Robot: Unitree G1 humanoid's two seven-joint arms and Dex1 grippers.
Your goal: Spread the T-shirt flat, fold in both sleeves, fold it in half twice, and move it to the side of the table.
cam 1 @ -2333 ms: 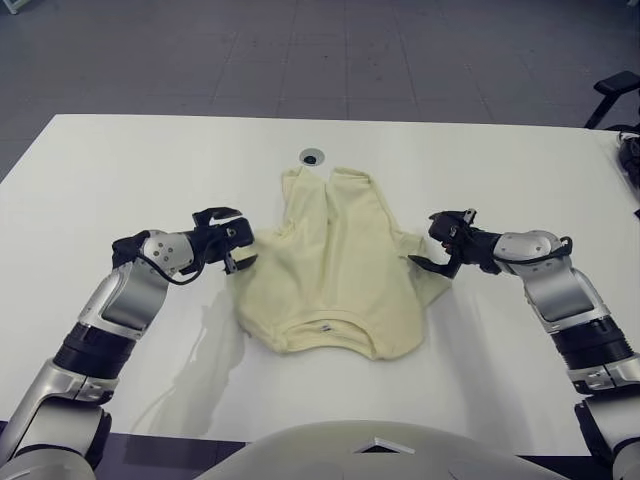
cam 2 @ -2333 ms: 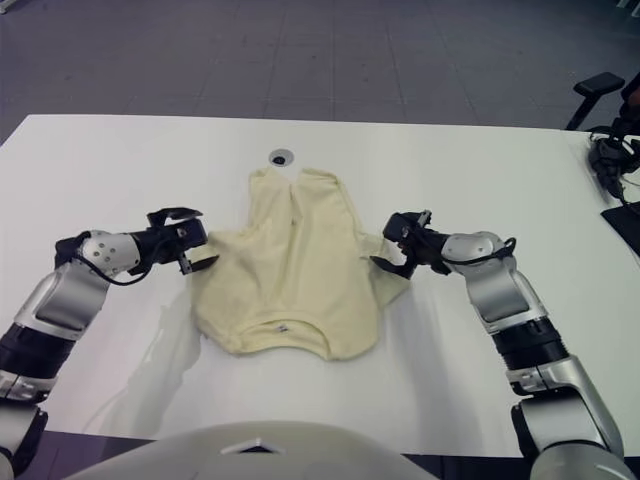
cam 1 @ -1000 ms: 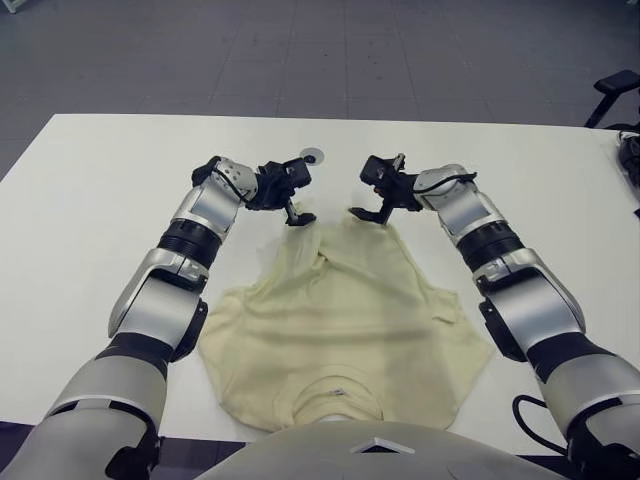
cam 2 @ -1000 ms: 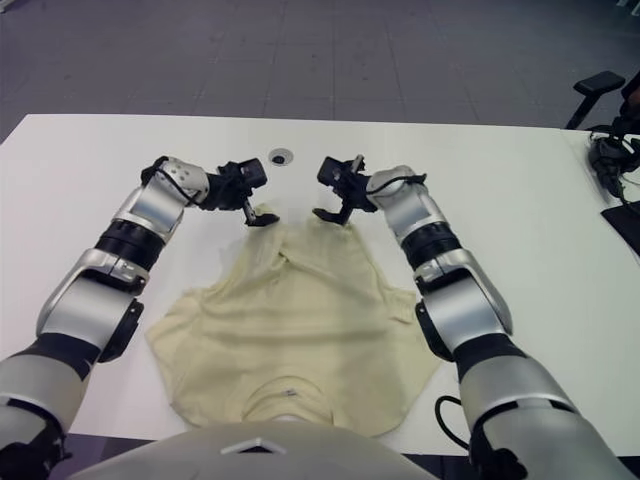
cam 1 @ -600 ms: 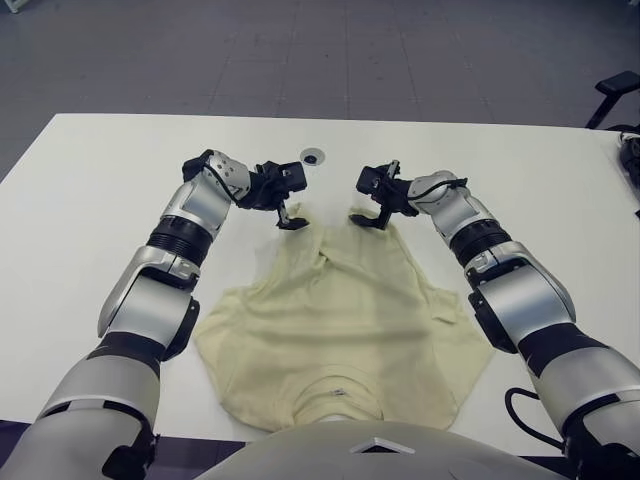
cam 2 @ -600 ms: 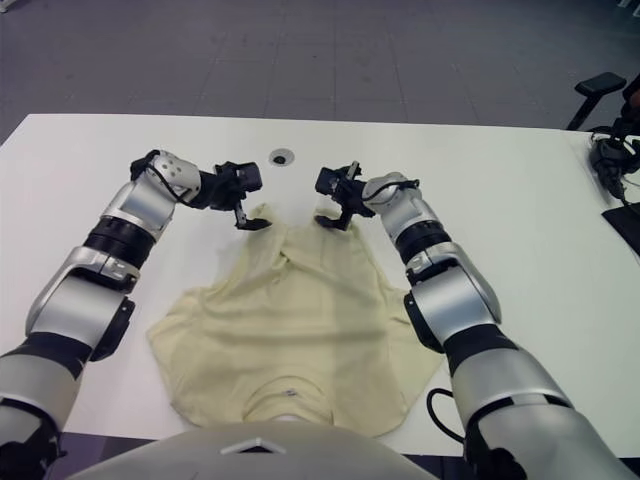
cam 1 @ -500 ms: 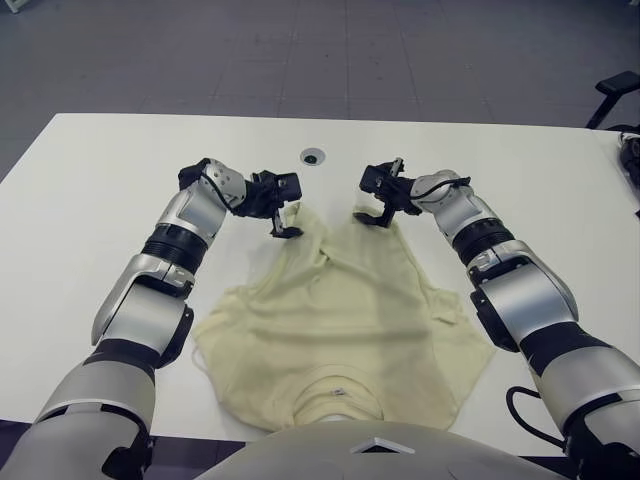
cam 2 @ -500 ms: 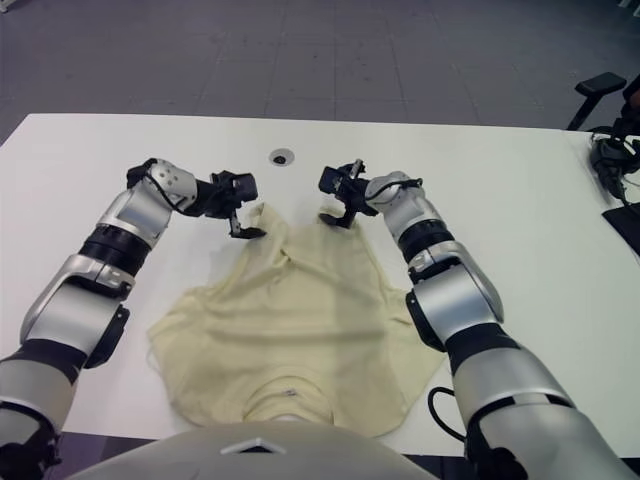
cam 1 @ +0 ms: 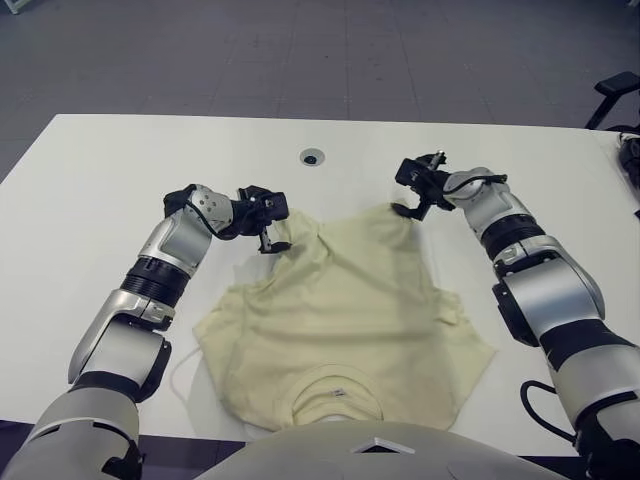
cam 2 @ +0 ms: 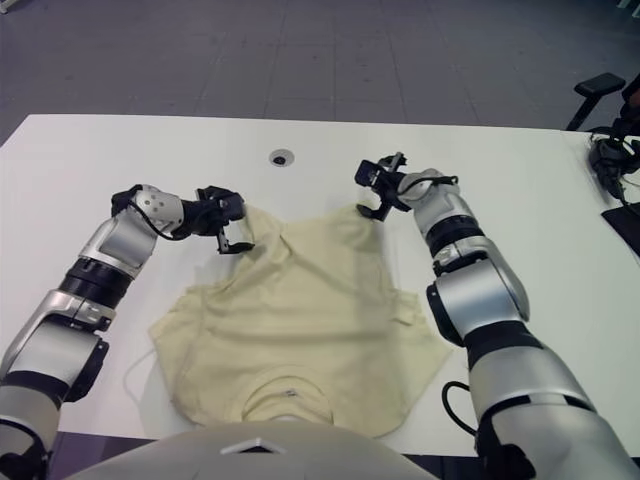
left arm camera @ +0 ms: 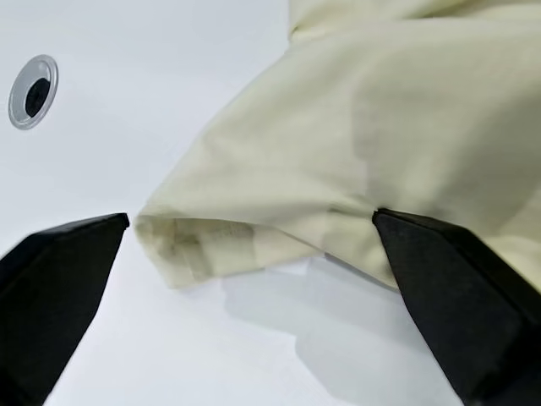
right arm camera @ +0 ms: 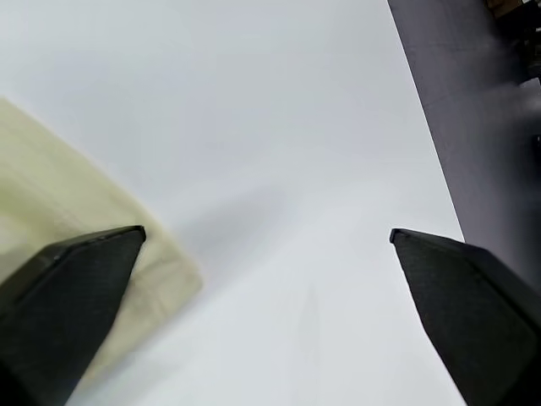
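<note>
A pale yellow T-shirt lies on the white table, collar at the near edge and hem on the far side. My left gripper is open at the hem's far-left corner; in the left wrist view that corner lies on the table between the spread fingers. Open too, my right gripper hovers at the hem's far-right corner. The right wrist view has the cloth edge beside one finger, with bare table between the two.
A round cable hole sits in the table just beyond the shirt. Dark gear lies at the table's right edge. Wide bare table stretches to the left and right of the shirt.
Both grippers moved closer together and away from me, the left going right and the right going left. The shirt's far hem, bunched narrow before, now spreads wide.
</note>
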